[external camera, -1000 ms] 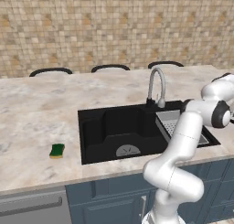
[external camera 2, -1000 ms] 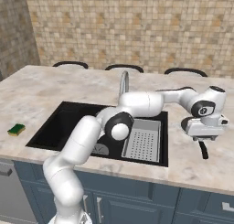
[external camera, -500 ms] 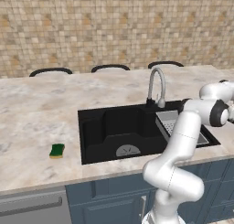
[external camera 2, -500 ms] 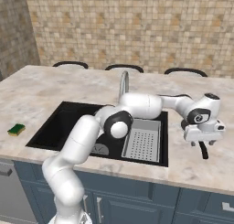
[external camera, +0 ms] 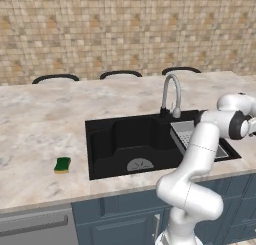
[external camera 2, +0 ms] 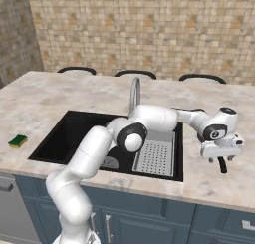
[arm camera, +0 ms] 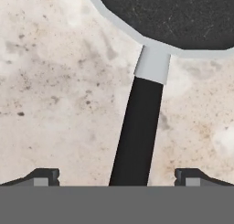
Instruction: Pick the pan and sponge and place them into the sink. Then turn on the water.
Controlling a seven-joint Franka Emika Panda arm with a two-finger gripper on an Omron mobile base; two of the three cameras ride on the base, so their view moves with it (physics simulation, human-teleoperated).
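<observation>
Gripper (arm camera: pixel 117 177) low over the counter (external camera 2: pixel 45 101) to the right of the sink (external camera 2: pixel 69 138), fingers spread wide, one tip at each lower corner of the hand view with the pan's dark handle running up between them and touching neither. Pan (arm camera: pixel 137 122) flat on the marble: black bowl with a pale rim at the top of the hand view, then a short grey collar, then the black handle down toward the gripper. From the right base view, just the handle end poking out below the hand, on the counter right of the drainer (external camera 2: pixel 157 156). Gripper itself pointed down at the stone there, beyond the sink's right edge. Sponge (external camera: pixel 62 164) well apart from all this, green top up, on the counter just left of the basin and near the front edge; same sponge small at the far left of the right base view. Sink black and recessed, with a round grey drain (external camera: pixel 140 165) on its floor toward the front. Faucet (external camera: pixel 171 95) upright behind the basin, spout curved over it. Drainer in the right part of the sink. Three dark chair backs (external camera 2: pixel 135 73) beyond the far counter edge.
</observation>
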